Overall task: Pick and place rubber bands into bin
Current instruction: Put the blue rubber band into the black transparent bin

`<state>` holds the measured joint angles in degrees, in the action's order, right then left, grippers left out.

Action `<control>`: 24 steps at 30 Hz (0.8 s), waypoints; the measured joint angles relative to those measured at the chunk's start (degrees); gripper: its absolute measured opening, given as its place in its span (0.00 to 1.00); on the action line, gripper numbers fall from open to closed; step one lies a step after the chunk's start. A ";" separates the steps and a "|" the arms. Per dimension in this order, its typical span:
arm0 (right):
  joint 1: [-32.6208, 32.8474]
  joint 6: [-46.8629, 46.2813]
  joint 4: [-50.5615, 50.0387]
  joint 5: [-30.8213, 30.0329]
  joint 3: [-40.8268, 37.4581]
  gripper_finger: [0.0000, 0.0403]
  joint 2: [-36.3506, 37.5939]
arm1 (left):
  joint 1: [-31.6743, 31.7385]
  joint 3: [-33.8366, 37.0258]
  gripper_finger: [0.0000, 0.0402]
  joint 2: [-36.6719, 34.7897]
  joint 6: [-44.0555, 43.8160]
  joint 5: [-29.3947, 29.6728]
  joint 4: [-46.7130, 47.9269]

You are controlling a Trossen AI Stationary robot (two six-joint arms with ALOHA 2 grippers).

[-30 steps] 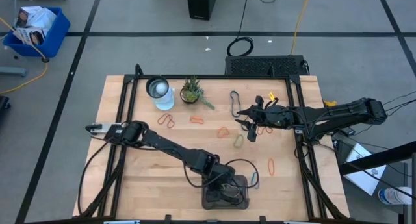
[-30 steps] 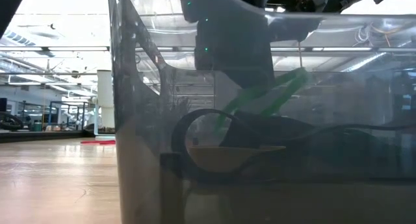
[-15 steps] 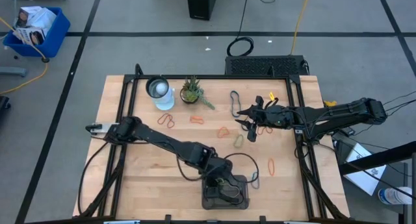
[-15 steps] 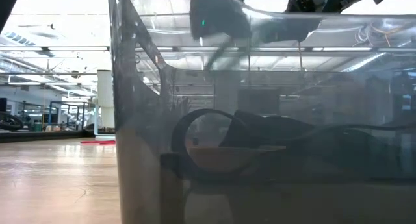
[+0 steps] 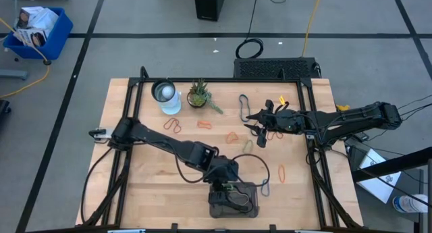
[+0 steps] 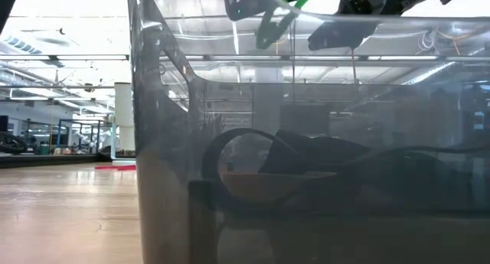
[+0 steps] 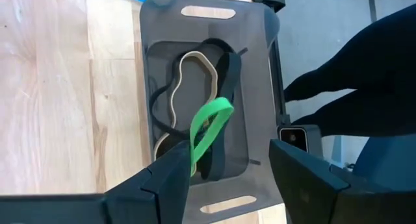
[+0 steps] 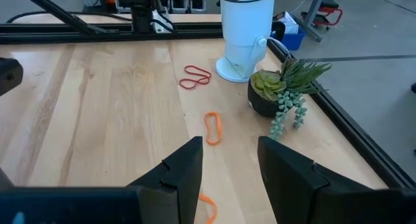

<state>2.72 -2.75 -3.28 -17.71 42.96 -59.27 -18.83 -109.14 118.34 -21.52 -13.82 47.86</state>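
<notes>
Your left end effector (image 7: pixel 224 165) hung open, green band (image 7: pixel 207 130) draped off one finger above the bin (image 7: pixel 205 74), several bands (image 5: pixel 202 124) left on the bench.

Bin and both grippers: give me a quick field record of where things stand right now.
bin: dark grey tray at the table's near edge; holds black and tan rubber bands
left gripper: above the bin, open, a green rubber band hanging from one finger
right gripper: open, empty, over the table's far right part
loose bands: red band by the white pitcher; orange band near the potted succulent
</notes>
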 joint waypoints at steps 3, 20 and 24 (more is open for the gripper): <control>0.00 0.49 0.01 -0.01 0.00 0.35 0.00 | -0.02 0.00 0.53 0.09 0.02 0.15 -0.02; 0.00 0.49 0.01 -0.01 0.00 0.35 0.00 | -0.02 0.00 0.53 0.07 0.44 0.98 -0.13; 0.00 0.65 -0.01 -0.01 0.00 0.35 0.01 | 0.32 0.20 0.53 -2.42 1.38 -0.65 2.87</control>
<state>2.72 -2.10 -3.29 -17.72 42.96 -59.26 -18.51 -108.95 115.93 -20.14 -14.48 50.73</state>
